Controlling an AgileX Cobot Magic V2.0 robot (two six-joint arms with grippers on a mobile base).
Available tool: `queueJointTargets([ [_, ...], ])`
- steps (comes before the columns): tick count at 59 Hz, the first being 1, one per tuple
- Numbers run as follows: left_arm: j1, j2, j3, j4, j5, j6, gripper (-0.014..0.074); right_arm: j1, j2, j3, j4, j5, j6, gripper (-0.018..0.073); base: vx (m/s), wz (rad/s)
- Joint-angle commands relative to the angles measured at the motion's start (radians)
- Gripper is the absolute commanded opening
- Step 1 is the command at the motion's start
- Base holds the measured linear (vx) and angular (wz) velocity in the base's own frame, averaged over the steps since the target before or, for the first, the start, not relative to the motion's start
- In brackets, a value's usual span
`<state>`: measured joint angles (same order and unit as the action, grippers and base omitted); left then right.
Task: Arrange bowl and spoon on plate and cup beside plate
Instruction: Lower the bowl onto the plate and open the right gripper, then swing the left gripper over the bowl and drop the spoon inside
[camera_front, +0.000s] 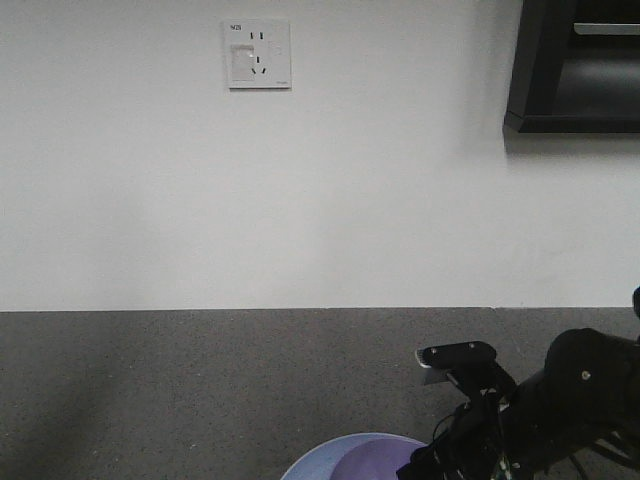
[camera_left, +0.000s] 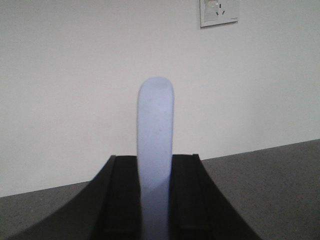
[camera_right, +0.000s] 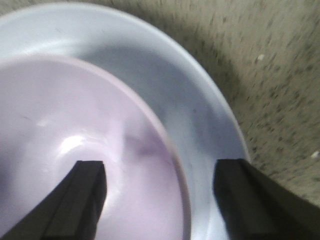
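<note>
1. The small round lavender-purple plastic bowl (camera_right: 75, 125) sits inside the round shallow pale blue-grey plastic plate (camera_right: 200, 100); in the front view both show only as arcs at the bottom edge, right of centre, on the speckled dark grey countertop (camera_front: 150, 390).
2. The right gripper (camera_right: 160, 170) hangs over them with its black fingers (camera_right: 87, 195) spread apart; one is at the lower left of the wrist frame over the bowl's inside, the other at the lower right over the plate, with the bowl's rim between them; whether either touches cannot be told.
3. The black right arm (camera_front: 570, 390) fills the lower right of the front view and covers the right part of plate and bowl.
4. The left gripper (camera_left: 155, 167) is clamped on the small pale grey-white plastic spoon (camera_left: 156, 115), which stands upright in the middle of its frame, a rounded end uppermost.
5. Behind is a plain white wall (camera_front: 300, 200); a white wall socket (camera_front: 258, 55) sits at the upper left of centre; a dark cabinet (camera_front: 575, 65) fills the upper right corner.
</note>
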<state>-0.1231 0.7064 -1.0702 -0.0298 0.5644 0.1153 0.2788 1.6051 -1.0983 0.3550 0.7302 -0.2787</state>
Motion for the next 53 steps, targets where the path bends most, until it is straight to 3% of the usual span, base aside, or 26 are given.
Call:
queueJointTargets([
  [1, -0.007, 0.003, -0.022, -0.003, -0.08, -0.001, -0.0006, -0.002, -0.099, -0.06, 0.007, -0.045, -0.038, 0.0545, 0.0, 0.0],
  [17, -0.007, 0.004, -0.022, -0.003, -0.087, 0.0, -0.0006, -0.002, -0.337, -0.105, 0.008, -0.062, -0.047, 0.0545, 0.0, 0.0],
  [25, -0.007, 0.018, -0.022, -0.011, -0.085, 0.018, -0.0003, -0.002, -0.523, -0.07, -0.004, -0.186, -0.042, 0.0545, 0.0, 0.0],
  [31, -0.007, 0.043, -0.022, -0.052, -0.077, 0.032, -0.0003, -0.004, -0.697, 0.004, -0.073, -0.27, -0.02, 0.0545, 0.0, 0.0],
  [37, -0.007, 0.067, -0.022, -0.182, -0.078, 0.112, -0.0003, -0.006, -0.857, 0.103, -0.18, -0.235, 0.098, 0.0545, 0.0, 0.0],
  [42, -0.007, 0.092, -0.022, -0.344, -0.078, 0.257, -0.0003, -0.006, -0.986, 0.18, -0.265, -0.198, 0.247, 0.0545, 0.0, 0.0],
  [47, -0.007, 0.14, -0.022, -0.56, -0.078, 0.441, -0.0003, -0.004, -1.089, 0.238, -0.362, -0.194, 0.372, 0.0545, 0.0, 0.0],
  [53, -0.03, 0.223, -0.022, -0.904, -0.067, 0.67, -0.0003, -0.004, -1.2, 0.289, -0.461, -0.182, 0.492, 0.0545, 0.0, 0.0],
])
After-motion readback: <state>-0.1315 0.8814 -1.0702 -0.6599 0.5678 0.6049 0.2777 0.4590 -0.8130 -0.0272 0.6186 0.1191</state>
